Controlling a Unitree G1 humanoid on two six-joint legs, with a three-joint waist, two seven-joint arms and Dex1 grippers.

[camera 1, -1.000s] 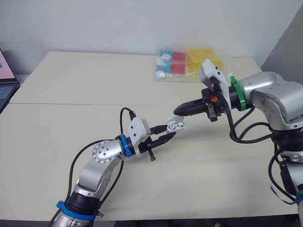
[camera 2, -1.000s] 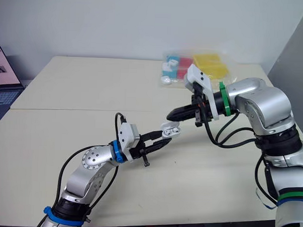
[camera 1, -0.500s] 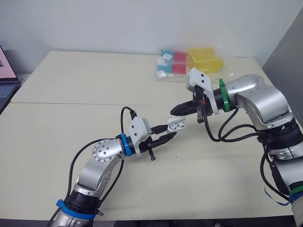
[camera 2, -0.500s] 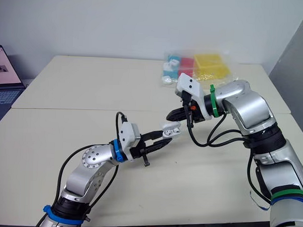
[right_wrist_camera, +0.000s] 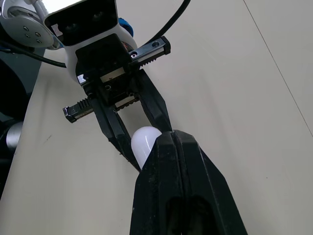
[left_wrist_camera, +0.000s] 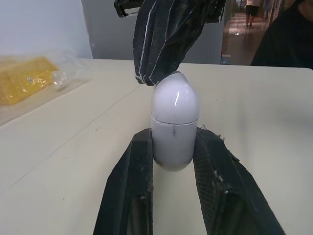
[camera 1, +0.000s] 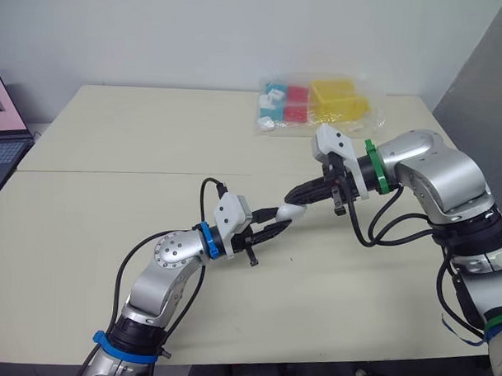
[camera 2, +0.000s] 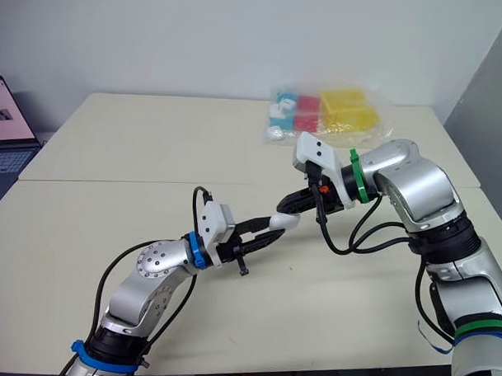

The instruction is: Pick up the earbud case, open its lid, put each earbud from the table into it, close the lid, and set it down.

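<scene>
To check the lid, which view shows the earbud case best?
Left wrist view: the earbud case stands large between the jaws of the left gripper, lid seam plain. In the right wrist view the right gripper covers most of it; eye views show it small.

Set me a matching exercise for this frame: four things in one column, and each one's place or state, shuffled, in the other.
Things:
1. earbud case
2. right gripper
3. plastic bag
4. laptop

Places or states:
A. at the far side of the table
B. shut, tips on the case's lid
C. beyond the table's left edge
D. lid closed, clamped in the left gripper

Pairs: 1-D, 2-B, 3-A, 4-C.
</scene>
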